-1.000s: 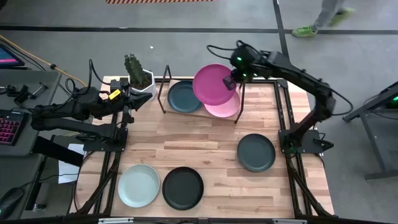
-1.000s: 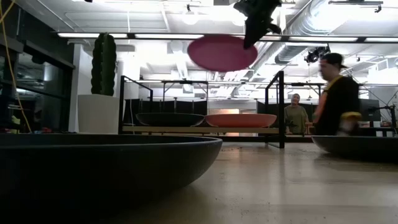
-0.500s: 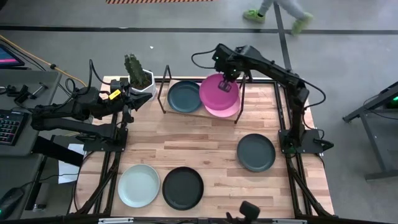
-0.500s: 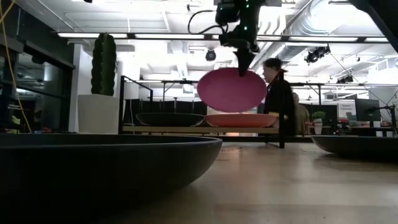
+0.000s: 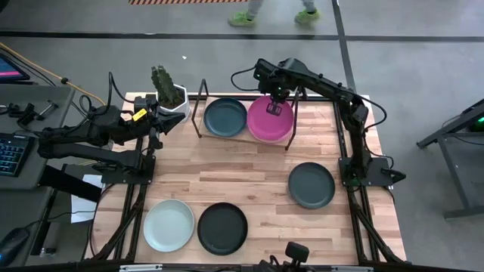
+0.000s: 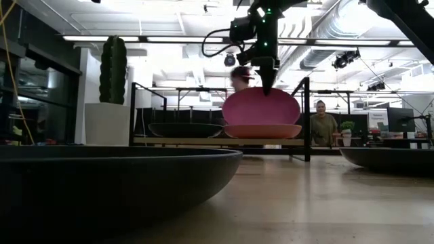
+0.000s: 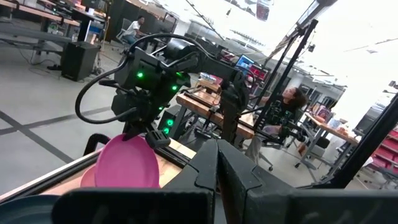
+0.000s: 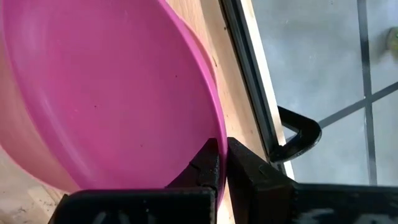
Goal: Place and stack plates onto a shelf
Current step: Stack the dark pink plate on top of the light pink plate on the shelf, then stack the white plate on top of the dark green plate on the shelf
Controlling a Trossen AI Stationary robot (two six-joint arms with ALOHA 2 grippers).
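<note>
The magenta plate [image 5: 271, 119] hangs tilted from my right gripper [image 5: 276, 100] over the right half of the shelf [image 5: 236, 138]. Its lower edge reaches the light pink plate [image 6: 262, 131] that lies there. The dark teal plate [image 5: 225, 117] lies flat on the shelf's left half. The dark grey plate [image 5: 311, 185], the black plate [image 5: 221, 228] and the pale mint plate [image 5: 169, 225] lie flat on the table. My left gripper [image 5: 155, 121] waits shut at the table's left edge, beside the cactus. My right gripper pinches the magenta plate's far rim [image 8: 214, 134] between its two fingers, one on the plate's hollow face and one on its outer side. The fingers come from above, pointing down. The plate hangs steeply tilted below them, its lower edge [image 6: 261, 123] at the light pink plate.
A cactus in a white pot [image 5: 168, 91] stands at the table's far left corner, next to the shelf's upright end [image 5: 202, 106]. A person walks past beyond the far edge [image 5: 272, 11]. The table's middle strip between shelf and loose plates is bare wood [image 5: 227, 170].
My right gripper has come down toward the shelf and a little toward the table's far edge, still shut on the magenta plate. The plate, first held high and nearly level, has tipped steeply and been lowered until its lower edge reaches the light pink plate.
</note>
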